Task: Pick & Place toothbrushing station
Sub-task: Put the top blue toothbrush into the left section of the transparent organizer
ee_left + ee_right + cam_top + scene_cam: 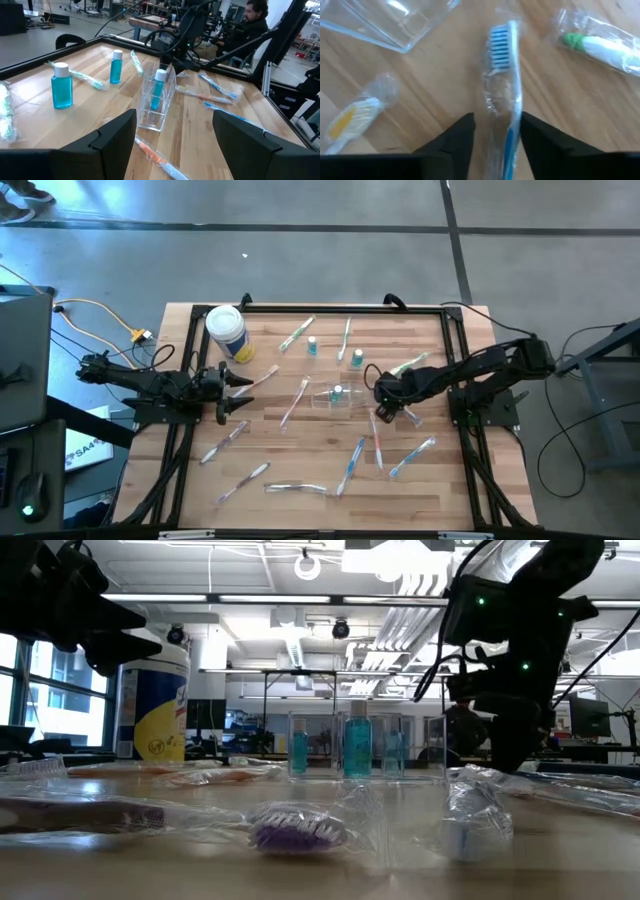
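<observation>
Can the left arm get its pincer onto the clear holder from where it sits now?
Probably yes. The left pincer is open and faces the clear holder across bare wood; only two wrapped toothbrushes lie low between them.

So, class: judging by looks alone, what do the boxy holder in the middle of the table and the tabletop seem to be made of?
The holder looks like clear, glossy hard plastic: the blue bottle inside shows through its walls. The tabletop looks like light, smooth wood, with visible plank lines and grain.
</observation>
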`<action>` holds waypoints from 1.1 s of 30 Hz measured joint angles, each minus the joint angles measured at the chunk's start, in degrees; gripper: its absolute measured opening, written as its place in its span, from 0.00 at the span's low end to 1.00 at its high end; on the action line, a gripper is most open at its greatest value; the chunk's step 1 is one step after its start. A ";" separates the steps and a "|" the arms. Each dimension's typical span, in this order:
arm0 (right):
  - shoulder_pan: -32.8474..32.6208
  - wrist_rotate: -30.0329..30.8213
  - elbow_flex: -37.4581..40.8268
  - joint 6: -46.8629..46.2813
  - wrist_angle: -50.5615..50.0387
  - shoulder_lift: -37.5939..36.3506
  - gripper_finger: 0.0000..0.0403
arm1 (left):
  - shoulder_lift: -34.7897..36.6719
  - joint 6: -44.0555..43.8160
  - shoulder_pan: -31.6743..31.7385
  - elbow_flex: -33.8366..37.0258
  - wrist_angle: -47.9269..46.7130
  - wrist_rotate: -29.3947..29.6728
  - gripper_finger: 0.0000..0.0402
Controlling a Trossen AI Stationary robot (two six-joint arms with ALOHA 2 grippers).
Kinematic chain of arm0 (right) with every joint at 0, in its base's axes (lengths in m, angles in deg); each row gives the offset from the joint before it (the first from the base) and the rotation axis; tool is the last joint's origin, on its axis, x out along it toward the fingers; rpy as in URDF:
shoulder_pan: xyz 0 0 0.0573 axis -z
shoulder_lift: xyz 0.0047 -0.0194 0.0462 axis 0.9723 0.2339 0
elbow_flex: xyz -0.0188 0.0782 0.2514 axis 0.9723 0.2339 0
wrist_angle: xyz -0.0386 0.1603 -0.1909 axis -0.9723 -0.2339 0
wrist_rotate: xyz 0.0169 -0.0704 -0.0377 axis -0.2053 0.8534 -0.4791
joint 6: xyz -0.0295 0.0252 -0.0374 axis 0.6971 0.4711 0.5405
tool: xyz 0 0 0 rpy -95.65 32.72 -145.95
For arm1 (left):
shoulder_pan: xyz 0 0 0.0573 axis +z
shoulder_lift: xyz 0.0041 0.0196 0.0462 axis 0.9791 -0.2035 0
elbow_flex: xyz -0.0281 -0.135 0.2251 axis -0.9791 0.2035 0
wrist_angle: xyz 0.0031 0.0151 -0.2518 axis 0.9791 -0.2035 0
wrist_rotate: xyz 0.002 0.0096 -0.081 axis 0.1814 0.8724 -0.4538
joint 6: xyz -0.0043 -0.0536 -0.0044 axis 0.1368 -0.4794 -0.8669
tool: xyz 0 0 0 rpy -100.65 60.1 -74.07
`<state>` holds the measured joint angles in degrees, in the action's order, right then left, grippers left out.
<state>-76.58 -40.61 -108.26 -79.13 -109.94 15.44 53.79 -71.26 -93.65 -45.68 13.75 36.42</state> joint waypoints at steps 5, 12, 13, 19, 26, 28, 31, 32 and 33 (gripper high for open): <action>0.03 0.68 0.24 -0.94 0.87 -0.45 0.12 | 0.00 0.33 0.00 0.00 0.21 1.06 0.65; 0.00 0.85 0.43 -3.47 0.38 -1.13 0.04 | 0.00 4.94 0.00 0.00 0.10 2.03 0.65; -0.29 0.94 0.42 -3.49 0.24 -1.13 0.04 | 0.00 5.49 0.00 0.00 0.11 2.02 0.65; -2.58 2.07 -2.55 -4.21 -6.04 -2.10 0.04 | 0.00 6.83 0.00 0.00 0.25 2.87 0.65; -6.17 4.93 -8.89 -7.96 -20.78 -7.49 0.04 | -0.02 5.09 0.01 0.00 0.29 2.91 0.65; -7.64 7.02 -10.69 -8.90 -23.57 -9.68 0.04 | -0.01 4.97 0.02 0.00 0.46 1.59 0.65; -9.98 11.46 -13.57 -10.37 -27.66 -13.33 0.04 | -0.02 5.67 0.02 0.00 2.81 -0.30 0.65; -10.87 13.32 -14.30 -10.57 -28.88 -14.49 0.04 | -0.02 6.24 0.02 0.00 4.32 -1.06 0.65; -11.75 15.20 -14.92 -10.55 -29.15 -15.68 0.04 | -0.02 7.20 0.02 0.00 5.81 -1.72 0.65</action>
<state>-88.33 -25.41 -123.18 -89.68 -139.09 -0.24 53.77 -64.06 -93.63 -45.68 19.56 34.70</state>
